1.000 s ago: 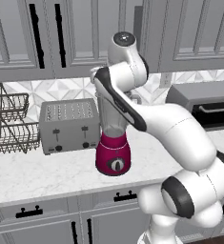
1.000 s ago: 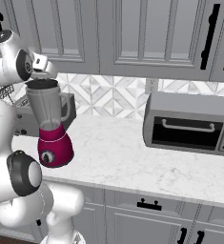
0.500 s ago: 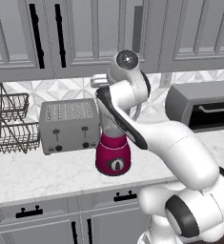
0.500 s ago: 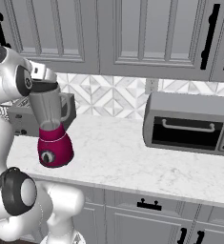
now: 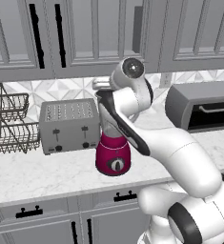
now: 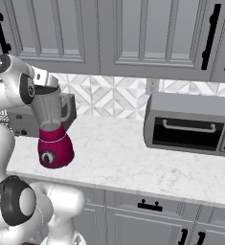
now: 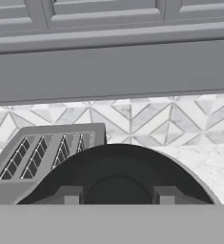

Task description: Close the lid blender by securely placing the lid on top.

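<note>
the claw (image 7: 117,196) sat just above the blender's dark round lid (image 7: 117,174), its two tips (image 7: 69,194) showing at either side of the lid's raised centre; whether they were clamped on it or apart could not be told. in the right base view the lid (image 6: 46,89) lay at the rim of the clear grey jar, and the robot's wrist hung close against it. the blender (image 6: 53,129) stood upright on the counter, magenta base down, dial facing front, handle toward the right. in the left base view the arm crossed in front of the jar and hid most of it, leaving the magenta base (image 5: 113,155) in sight.

just behind and left of the blender stood a silver toaster (image 5: 69,125), near but not touching so far as could be seen. farther left stood a wire rack (image 5: 9,124). well apart to the right sat a grey toaster oven (image 6: 190,123) with a dark door.

the counter (image 6: 128,158) was pale marble. behind it ran a backsplash (image 6: 114,95) of grey-and-white triangle tiles, with grey cabinets (image 6: 133,33) above and grey drawers (image 6: 147,215) with black handles below.
</note>
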